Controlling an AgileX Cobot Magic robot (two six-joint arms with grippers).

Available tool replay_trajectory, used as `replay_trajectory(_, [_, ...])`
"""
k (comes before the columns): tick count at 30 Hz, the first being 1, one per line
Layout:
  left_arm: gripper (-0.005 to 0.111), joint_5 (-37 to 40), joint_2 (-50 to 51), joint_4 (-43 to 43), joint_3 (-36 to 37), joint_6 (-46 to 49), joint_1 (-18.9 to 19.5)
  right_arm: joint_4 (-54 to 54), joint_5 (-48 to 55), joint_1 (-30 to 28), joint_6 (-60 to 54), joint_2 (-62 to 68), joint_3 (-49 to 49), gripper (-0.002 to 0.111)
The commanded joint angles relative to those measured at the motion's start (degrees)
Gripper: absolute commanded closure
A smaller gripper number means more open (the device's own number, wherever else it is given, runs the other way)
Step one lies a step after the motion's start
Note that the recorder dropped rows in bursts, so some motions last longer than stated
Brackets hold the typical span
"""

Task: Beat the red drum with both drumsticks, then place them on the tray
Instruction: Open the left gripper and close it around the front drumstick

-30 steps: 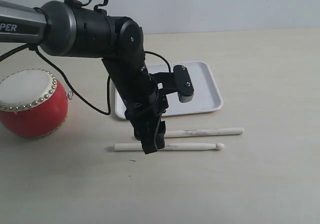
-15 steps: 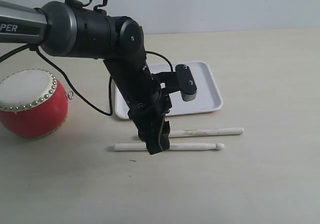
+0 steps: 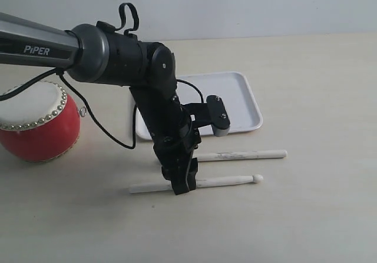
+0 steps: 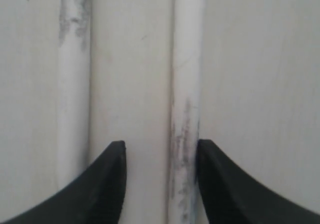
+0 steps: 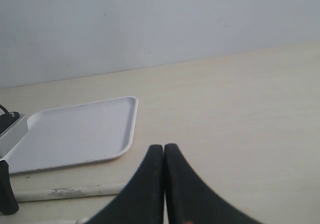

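Observation:
The red drum with its cream skin stands at the far left. The white tray lies behind the two drumsticks. The far drumstick lies just in front of the tray. The near drumstick lies slightly slanted on the table. My left gripper is down on it, open, with the near drumstick between the fingers, close to one finger. The far drumstick runs outside the other finger. My right gripper is shut and empty, well above the table near the tray.
The left arm's black links and cable hang between the drum and the tray. Its wrist camera housing sits over the tray's front edge. A pale wall closes the table's back edge.
The left gripper has come down and forward onto the near drumstick. That stick has slid toward the front edge and now lies slightly slanted. The far stick has not moved.

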Motion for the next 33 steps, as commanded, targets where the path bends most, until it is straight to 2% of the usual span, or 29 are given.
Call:
replay_trajectory(1, [0.062, -0.77, 0.05, 0.13, 0.19, 0.18, -0.16, -0.17, -0.43, -0.34, -0.12, -0.31, 0.26, 0.108])
replay_trajectory(23, [0.062, 0.67, 0.05, -0.52, 0.19, -4.60, -0.16, -0.17, -0.43, -0.34, -0.12, -0.31, 0.26, 0.108])
replay_trajectory(33, [0.062, 0.57, 0.05, 3.23, 0.19, -4.60, -3.99, -0.17, -0.43, -0.34, -0.12, -0.31, 0.26, 0.108])
